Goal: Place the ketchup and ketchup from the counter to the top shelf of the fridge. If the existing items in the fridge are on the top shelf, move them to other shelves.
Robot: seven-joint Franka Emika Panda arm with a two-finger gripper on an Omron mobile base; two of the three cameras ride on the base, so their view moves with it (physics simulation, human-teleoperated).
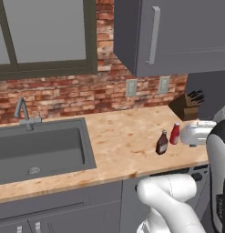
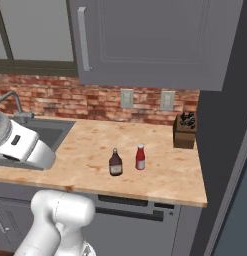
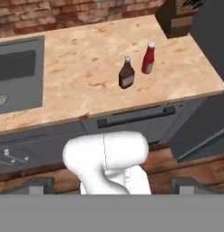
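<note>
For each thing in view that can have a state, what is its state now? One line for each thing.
Bright red ketchup bottle: upright on the counter, cap on.
Dark ketchup bottle: upright beside it, apart, cap on.
Upper cabinet door: closed.
Sink basin: no water visible.
Gripper: open, holding nothing.

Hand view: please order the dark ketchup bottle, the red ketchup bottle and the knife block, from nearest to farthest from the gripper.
1. Dark ketchup bottle, mid-counter, nearest the open gripper.
2. Red ketchup bottle, just beyond it.
3. Knife block, back corner by the wall.
</note>
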